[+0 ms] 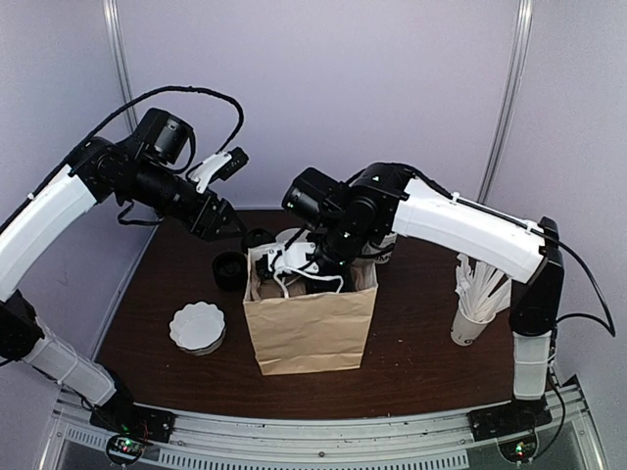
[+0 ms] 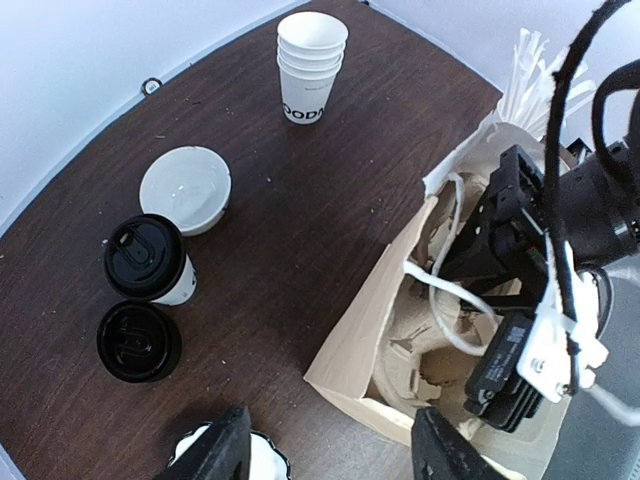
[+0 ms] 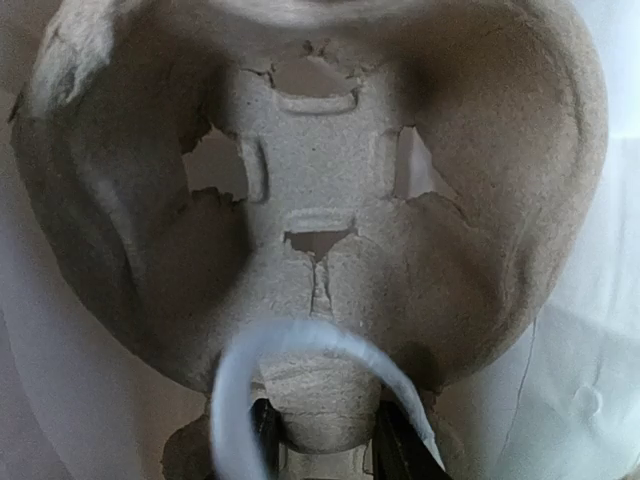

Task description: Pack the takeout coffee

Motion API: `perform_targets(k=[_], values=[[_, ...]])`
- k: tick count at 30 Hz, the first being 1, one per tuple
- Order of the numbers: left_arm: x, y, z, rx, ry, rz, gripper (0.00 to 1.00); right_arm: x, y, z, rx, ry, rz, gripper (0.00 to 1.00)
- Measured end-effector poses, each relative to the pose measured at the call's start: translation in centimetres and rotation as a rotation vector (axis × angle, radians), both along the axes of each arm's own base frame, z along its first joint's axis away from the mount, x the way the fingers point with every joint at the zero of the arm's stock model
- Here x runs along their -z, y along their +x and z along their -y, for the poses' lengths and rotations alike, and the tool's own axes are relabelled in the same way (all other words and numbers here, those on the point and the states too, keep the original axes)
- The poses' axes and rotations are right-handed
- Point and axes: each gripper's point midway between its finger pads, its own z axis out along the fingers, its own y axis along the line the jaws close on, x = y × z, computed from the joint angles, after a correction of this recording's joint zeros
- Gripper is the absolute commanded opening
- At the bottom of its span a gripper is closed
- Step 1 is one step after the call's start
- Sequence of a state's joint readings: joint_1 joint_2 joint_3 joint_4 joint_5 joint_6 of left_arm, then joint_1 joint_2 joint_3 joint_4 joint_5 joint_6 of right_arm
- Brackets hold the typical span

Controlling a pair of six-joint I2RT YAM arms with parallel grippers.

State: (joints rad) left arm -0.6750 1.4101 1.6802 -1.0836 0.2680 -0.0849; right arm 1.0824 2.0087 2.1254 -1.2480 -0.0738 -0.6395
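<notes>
Lidded takeout coffee (image 2: pixel 148 262) stands on the table (image 2: pixel 300 200) beside the paper bag (image 1: pixel 309 328); left tool (image 2: pixel 330 450) spread empty, right tool (image 3: pixel 325 442) pinching the pulp carrier (image 3: pixel 320 200) inside, which may snag and topple the bag.

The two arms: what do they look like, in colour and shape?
Both the left arm and right arm have smooth white shells over black joints. Loose black cables loop along them, and each ends in two black fingers.

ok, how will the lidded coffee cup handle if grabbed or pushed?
Lidded cup: paper wall, probably dents under a hard squeeze. Tapered, narrower at the base, so a high push may tip it. Lid hides contents; weight unclear.
</notes>
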Motion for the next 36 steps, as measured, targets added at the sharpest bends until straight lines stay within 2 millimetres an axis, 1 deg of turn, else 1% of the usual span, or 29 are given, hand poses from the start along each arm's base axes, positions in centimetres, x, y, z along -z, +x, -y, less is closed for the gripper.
perform_targets(k=[3, 7, 13, 16, 18, 19, 23, 24, 27, 36], values=[[-0.5, 0.2, -0.1, -0.007, -0.007, 0.021, 0.58, 0.7, 0.4, 0.1, 0.022, -0.023, 0.005, 0.31], [-0.7, 0.6, -0.2, -0.022, -0.007, 0.041, 0.59, 0.8, 0.6, 0.4, 0.036, -0.037, 0.02, 0.31], [-0.6, 1.4, -0.5, -0.046, -0.006, 0.058, 0.59, 1.8, 0.4, 1.1, 0.044, -0.086, 0.012, 0.31], [-0.6, 1.6, -0.5, -0.049, -0.01, 0.063, 0.59, 3.4, 0.1, 1.4, 0.053, -0.138, -0.018, 0.33], [-0.7, 1.7, -0.5, -0.051, -0.012, 0.066, 0.59, 5.1, 0.0, 1.6, 0.057, -0.185, -0.043, 0.33], [-0.7, 1.8, -0.5, -0.051, -0.012, 0.066, 0.59, 6.5, -0.1, 1.8, 0.06, -0.225, -0.064, 0.33], [-0.7, 1.9, -0.5, -0.053, -0.015, 0.07, 0.59, 9.3, -0.3, 2.1, 0.077, -0.295, -0.103, 0.34], [-0.7, 1.9, -0.5, -0.053, -0.016, 0.071, 0.59, 9.8, -0.4, 2.2, 0.08, -0.306, -0.108, 0.34], [-0.5, 2.1, -0.4, -0.054, -0.017, 0.073, 0.59, 10.5, -0.5, 2.4, 0.094, -0.319, -0.118, 0.36], [0.7, 2.1, -0.5, -0.056, 0.0, 0.049, 0.59, 11.8, -0.9, 2.3, 0.1, -0.315, -0.142, 0.38]])
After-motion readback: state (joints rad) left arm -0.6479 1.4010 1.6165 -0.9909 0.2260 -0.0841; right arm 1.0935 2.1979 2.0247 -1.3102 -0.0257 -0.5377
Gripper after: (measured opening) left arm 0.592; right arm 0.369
